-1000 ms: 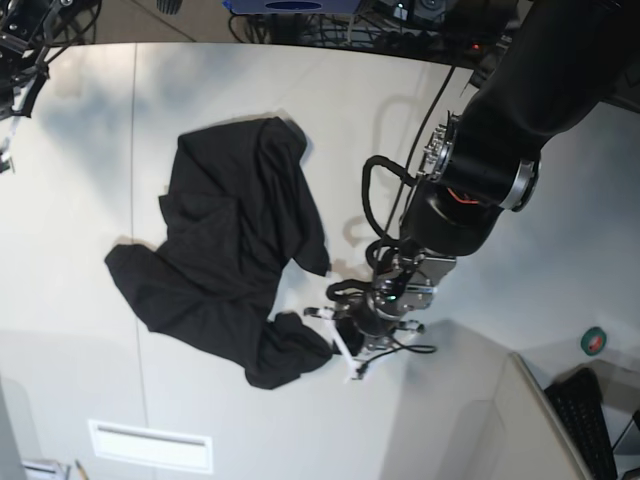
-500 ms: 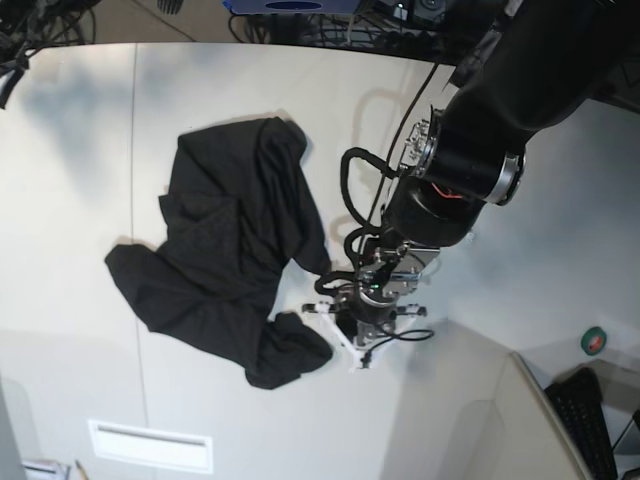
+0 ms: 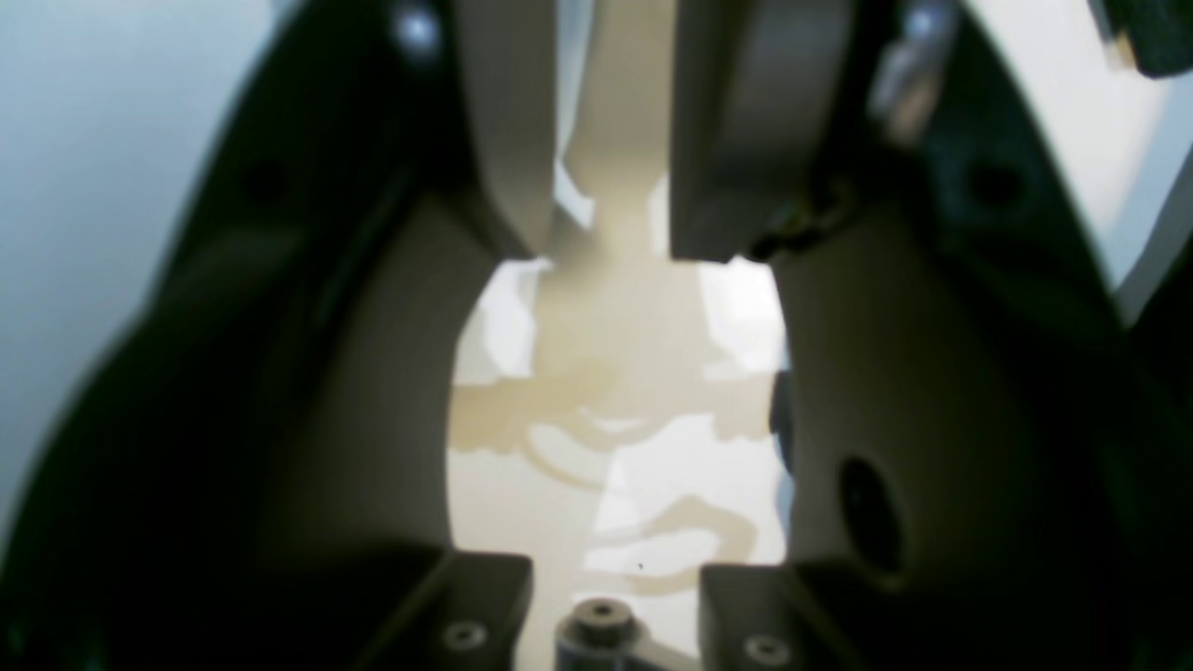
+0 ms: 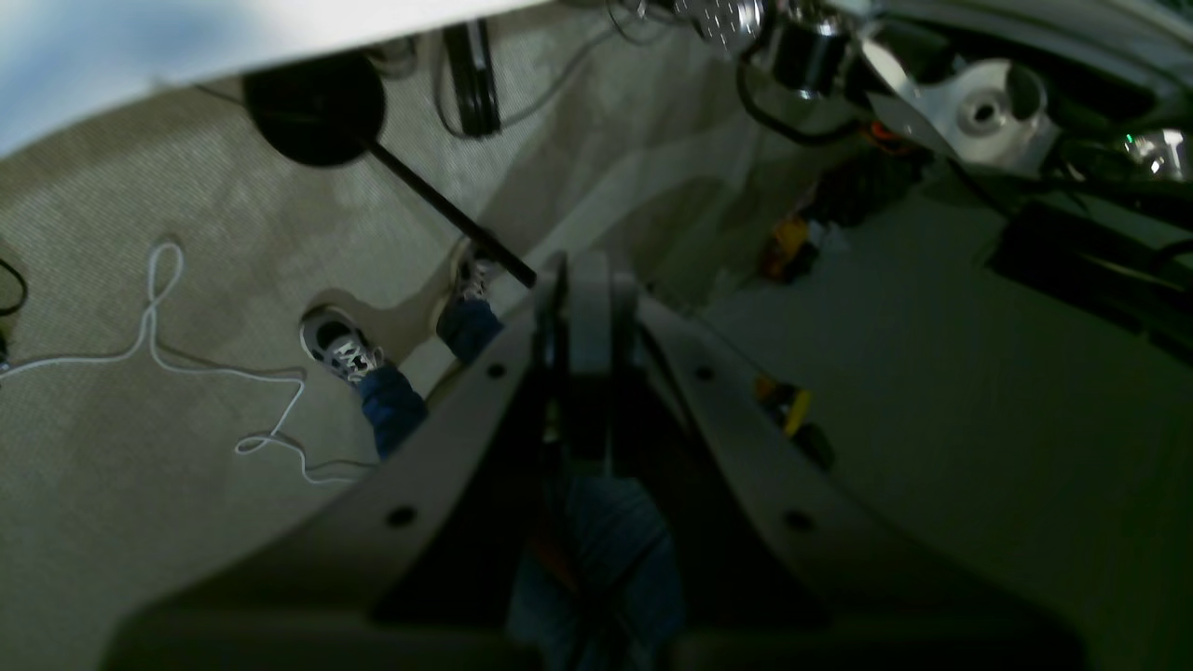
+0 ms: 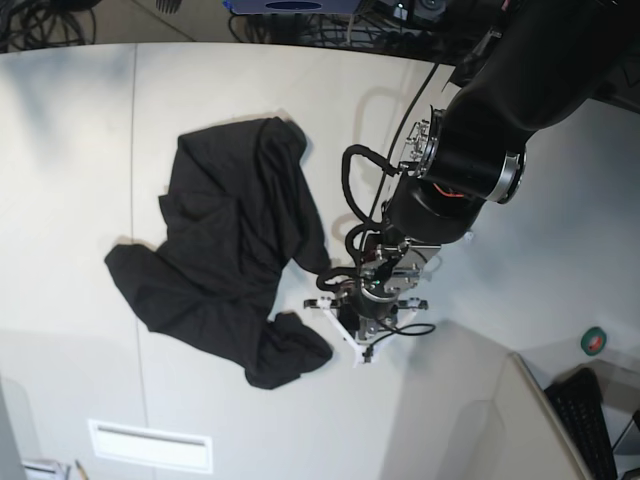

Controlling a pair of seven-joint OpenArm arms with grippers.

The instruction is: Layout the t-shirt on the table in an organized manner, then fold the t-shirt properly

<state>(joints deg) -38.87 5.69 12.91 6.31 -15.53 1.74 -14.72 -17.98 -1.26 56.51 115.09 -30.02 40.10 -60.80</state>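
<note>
The black t-shirt (image 5: 230, 250) lies crumpled on the cream table (image 5: 80, 150), left of centre in the base view, with a sleeve bunched at its lower right. My left gripper (image 5: 347, 335) hangs just right of that bunched corner, close to the tabletop. In the left wrist view its pale fingers (image 3: 508, 130) stand apart, and only bare table (image 3: 615, 447) shows between them. My right gripper (image 4: 578, 280) is out of the base view. Its own camera shows the jaws pressed together over the floor, with nothing held.
A white rectangular plate (image 5: 150, 445) sits near the front left edge. A green round object (image 5: 594, 341) and a black keyboard (image 5: 585, 420) are at the lower right, beside a raised pale panel (image 5: 470, 410). Shoes (image 4: 340, 345) and a white cord (image 4: 168, 345) lie on the floor.
My left arm has shifted a little to the left, with its gripper still close to the shirt's lower right corner. The right arm has left the top left of the base view.
</note>
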